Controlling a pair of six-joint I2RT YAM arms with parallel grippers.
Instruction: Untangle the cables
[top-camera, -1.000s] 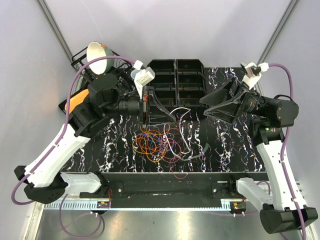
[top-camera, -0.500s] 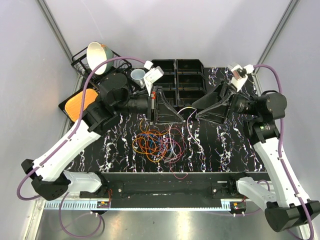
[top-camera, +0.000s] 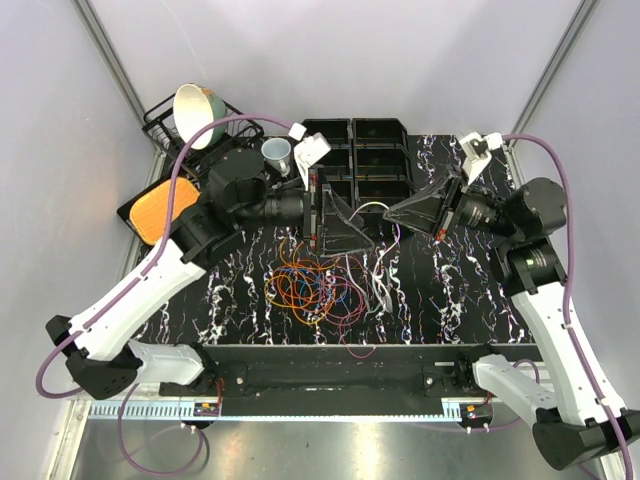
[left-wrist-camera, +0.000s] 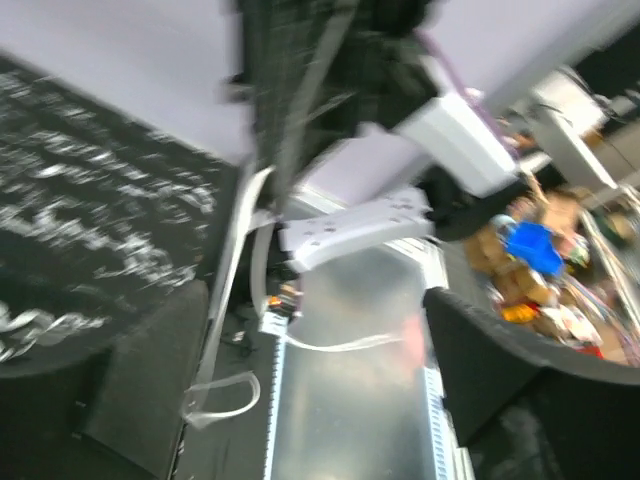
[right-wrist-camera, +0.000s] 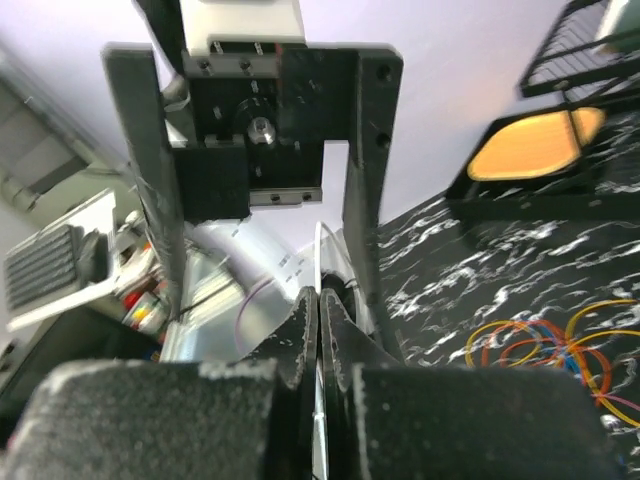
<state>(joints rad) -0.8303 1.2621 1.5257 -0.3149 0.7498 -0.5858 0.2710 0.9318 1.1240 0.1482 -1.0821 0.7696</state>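
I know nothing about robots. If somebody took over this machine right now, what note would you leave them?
Left gripper: open, gripping nothing, raised and facing the right one.
Right gripper: shut on a thin white cable, held above the table.
Things: tangled heap of thin orange, red, blue, yellow and purple wires on the black white-veined table, between the arms.
Done: white cable lifted; its loose part hangs by the heap.
Left: free it, then separate the rest.

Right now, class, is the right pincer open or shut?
Shut: in the right wrist view the right pincer has its fingers pressed together, with a thin white cable nipped between them.
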